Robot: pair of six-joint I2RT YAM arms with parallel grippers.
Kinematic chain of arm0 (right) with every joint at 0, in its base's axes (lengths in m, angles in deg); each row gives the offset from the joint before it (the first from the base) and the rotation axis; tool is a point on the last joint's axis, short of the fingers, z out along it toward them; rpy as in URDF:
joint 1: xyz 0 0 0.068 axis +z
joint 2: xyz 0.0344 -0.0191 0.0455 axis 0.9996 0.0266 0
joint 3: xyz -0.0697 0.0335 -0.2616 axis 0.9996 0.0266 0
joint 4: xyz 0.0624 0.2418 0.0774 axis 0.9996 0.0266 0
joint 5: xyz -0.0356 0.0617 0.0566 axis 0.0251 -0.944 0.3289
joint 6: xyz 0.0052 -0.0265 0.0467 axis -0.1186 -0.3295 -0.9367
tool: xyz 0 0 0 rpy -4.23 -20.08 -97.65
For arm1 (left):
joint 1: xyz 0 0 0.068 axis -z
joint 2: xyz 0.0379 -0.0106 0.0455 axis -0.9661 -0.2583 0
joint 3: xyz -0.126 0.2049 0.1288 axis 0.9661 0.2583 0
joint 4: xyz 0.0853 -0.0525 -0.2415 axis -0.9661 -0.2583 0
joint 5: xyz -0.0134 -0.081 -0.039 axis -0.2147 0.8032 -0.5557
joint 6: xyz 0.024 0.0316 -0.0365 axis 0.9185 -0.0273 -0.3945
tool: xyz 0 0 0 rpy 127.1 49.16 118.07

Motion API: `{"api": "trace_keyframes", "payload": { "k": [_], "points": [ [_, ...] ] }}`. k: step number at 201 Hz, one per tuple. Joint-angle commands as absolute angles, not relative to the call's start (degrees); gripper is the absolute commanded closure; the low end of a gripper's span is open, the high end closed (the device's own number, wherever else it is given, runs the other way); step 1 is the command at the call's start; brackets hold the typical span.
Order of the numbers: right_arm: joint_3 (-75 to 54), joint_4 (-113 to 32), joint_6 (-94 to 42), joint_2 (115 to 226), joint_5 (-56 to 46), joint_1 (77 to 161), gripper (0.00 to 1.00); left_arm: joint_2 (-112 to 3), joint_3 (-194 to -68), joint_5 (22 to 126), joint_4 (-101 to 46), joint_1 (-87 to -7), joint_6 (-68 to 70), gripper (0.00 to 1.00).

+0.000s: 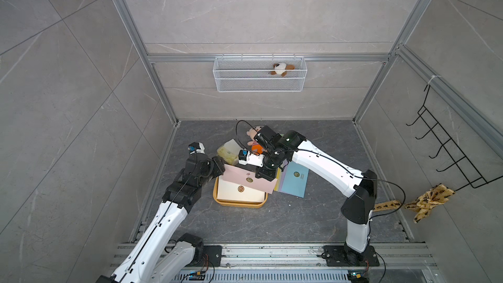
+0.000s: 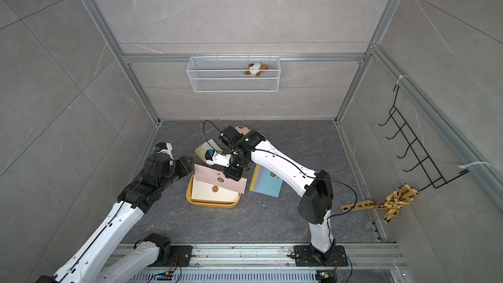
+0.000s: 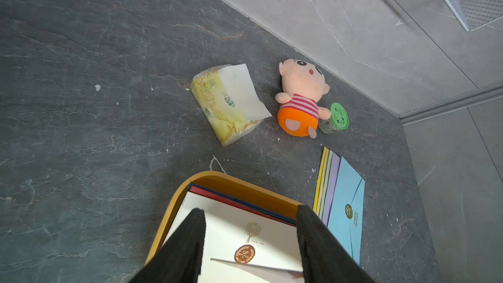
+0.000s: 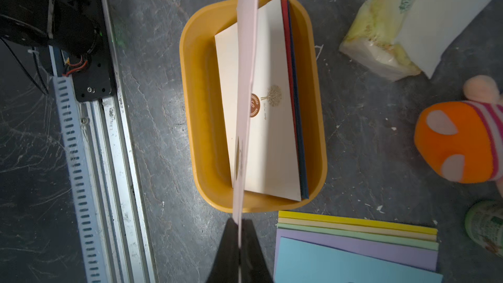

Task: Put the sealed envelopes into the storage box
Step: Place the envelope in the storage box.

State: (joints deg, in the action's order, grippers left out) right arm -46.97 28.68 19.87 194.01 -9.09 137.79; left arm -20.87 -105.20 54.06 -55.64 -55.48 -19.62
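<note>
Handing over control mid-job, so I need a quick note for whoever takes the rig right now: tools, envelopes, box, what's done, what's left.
Right tool: shut on the pink envelope, holding it above the storage box.
Left tool: open and empty near that envelope's other end.
Done: cream envelope lies on top in the box, a red envelope and a navy envelope under it.
Left: set the pink one in, then move the stack beside the box, blue envelope on top.
</note>
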Motion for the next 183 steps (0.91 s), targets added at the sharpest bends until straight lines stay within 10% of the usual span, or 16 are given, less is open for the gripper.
{"api": "trace_keyframes", "payload": {
  "k": [1,183],
  "points": [
    [-50.1,32.9,24.0,195.9,-7.5,138.8,1.00,-18.3,-105.1,50.1,-57.7,-55.9,-17.8,0.43],
    [-64.6,36.9,24.5,213.6,-4.4,143.1,1.00,-13.7,-101.8,43.6,-60.9,-56.2,-17.5,0.42]
  ]
}}
